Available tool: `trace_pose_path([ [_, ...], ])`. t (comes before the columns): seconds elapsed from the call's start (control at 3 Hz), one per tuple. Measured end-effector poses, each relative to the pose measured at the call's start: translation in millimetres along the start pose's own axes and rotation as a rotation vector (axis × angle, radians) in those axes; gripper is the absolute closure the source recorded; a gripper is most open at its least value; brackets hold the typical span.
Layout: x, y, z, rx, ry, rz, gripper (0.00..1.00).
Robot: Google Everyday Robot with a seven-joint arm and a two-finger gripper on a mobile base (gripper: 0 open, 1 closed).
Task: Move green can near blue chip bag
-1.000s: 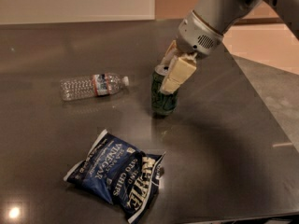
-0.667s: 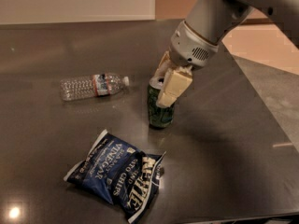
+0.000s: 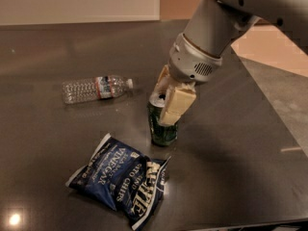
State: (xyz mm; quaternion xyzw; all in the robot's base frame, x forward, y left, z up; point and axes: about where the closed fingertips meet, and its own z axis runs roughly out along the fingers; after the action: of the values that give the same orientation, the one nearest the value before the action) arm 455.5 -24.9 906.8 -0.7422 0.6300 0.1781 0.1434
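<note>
The green can stands upright on the dark table, its silver top showing. My gripper comes down from the upper right and its pale fingers are opening around the can's upper part. The blue chip bag lies flat on the table just in front of and left of the can, a short gap from its base.
A clear plastic water bottle lies on its side at the left behind the can. The dark table ends at an edge on the right, with lighter floor beyond. The arm's grey body fills the upper right.
My gripper has carried the green can toward the front left, closer to the blue chip bag. The bag and bottle have not moved.
</note>
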Motion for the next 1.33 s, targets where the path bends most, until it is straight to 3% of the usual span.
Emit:
trace_pose_path([
  [1.0,3.5,13.6,5.2,-0.016,-0.052,0.023,0.12],
  [1.33,1.8,13.1,5.0,-0.011,-0.052,0.021,0.0],
])
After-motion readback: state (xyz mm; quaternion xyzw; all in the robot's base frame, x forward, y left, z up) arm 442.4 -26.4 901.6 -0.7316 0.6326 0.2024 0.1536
